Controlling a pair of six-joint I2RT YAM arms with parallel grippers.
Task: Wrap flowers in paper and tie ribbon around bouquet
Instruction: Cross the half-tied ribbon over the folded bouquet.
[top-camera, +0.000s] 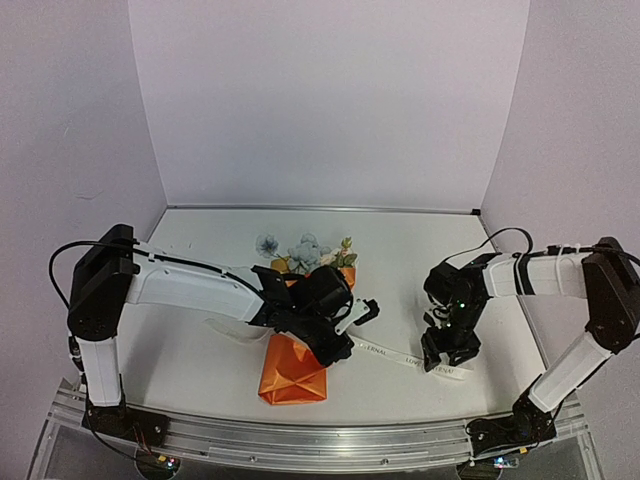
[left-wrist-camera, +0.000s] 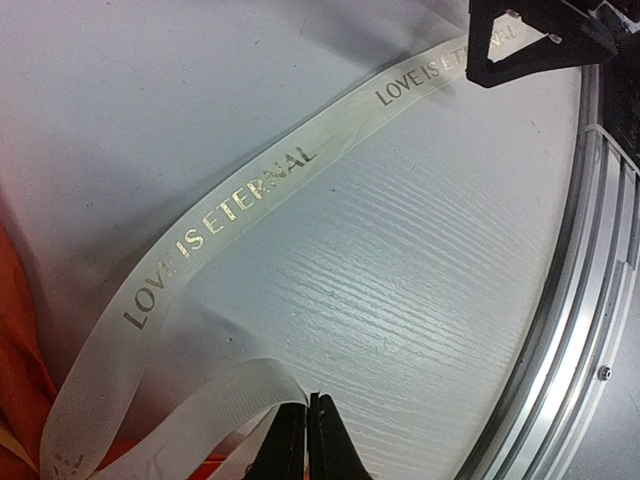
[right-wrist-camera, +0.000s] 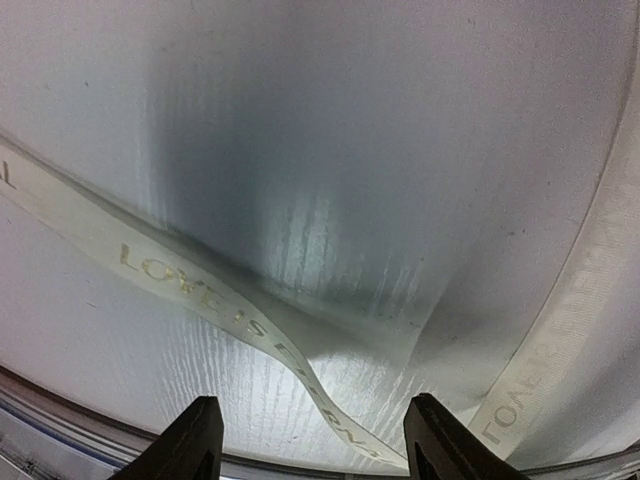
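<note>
top external view: the bouquet lies on the white counter near its front edge. its orange paper has the narrow folded end toward the arms, and the flowers, pale blue, white and pink, stick out of the far end. the left arm reaches across the middle of the bouquet and hides that part. the ribbon runs from there to the right along the counter, flat, with its dark lettering facing up, as far as the right fingers.

left wrist view: the left fingers are clenched tight, tip against tip, and a curled fold of the cream ribbon runs into their tips, so they look pinched on it. from there the ribbon stretches away diagonally over the counter toward the black right fingers at the top corner. a strip of orange paper shows at the left edge, and a metal rail follows the counter's rim.

right wrist view: the right fingers stand well apart, released, with nothing between them. they hang over the ribbon, which lies on the counter and passes under the gap. a second stretch of ribbon rises along the right side.
</note>
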